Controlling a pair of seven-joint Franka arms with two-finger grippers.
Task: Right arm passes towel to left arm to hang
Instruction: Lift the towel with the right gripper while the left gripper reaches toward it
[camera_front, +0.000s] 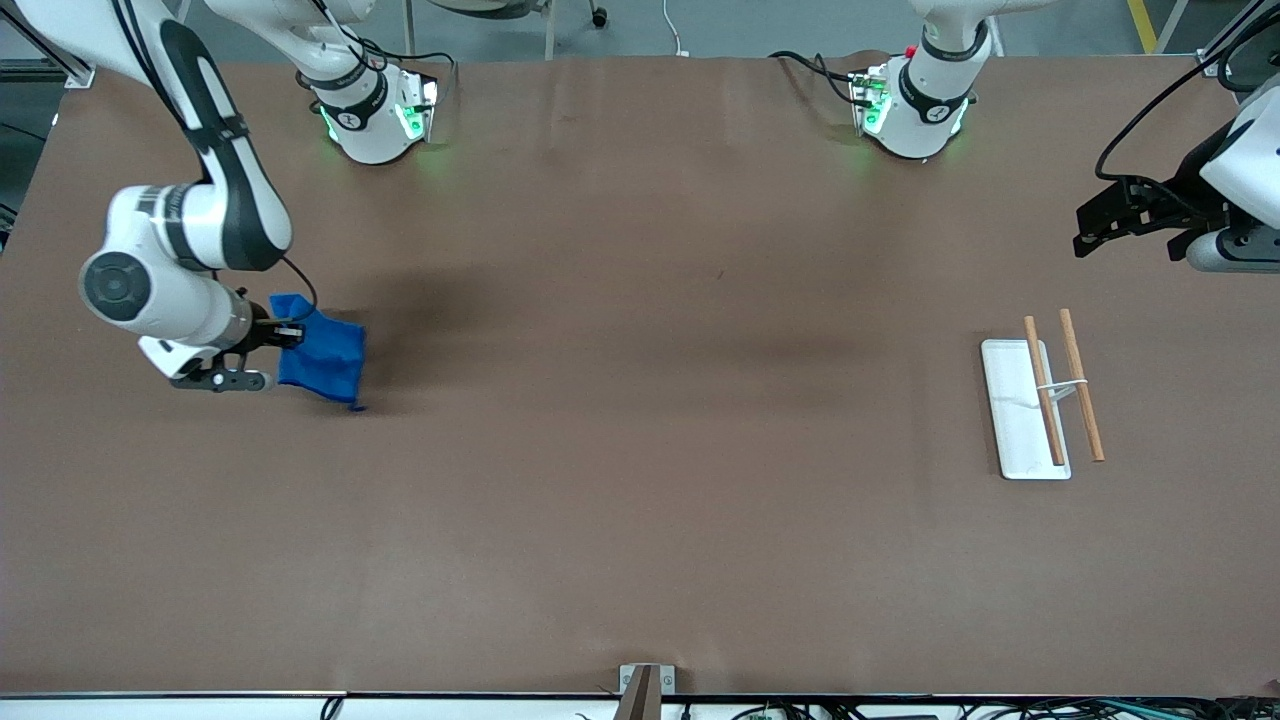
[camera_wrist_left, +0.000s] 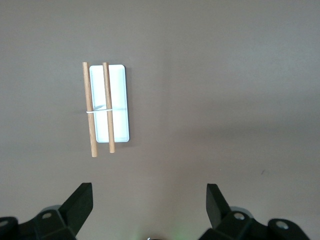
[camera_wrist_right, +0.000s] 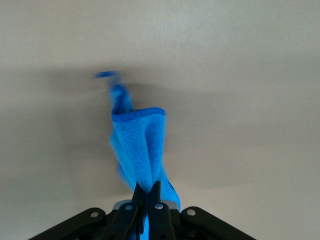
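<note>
The towel, a small bright blue cloth, hangs bunched from my right gripper over the right arm's end of the table. In the right wrist view the right gripper is shut on a fold of the towel, whose hemmed edge droops away from the fingers. Whether its lowest corner touches the table I cannot tell. My left gripper waits in the air at the left arm's end of the table. Seen from its own wrist, the left gripper is open, with bare table between its fingers.
A white rectangular base carrying two wooden rods joined by a thin white band lies on the table near the left arm's end. The same base and rods show in the left wrist view. Brown table spreads between the arms.
</note>
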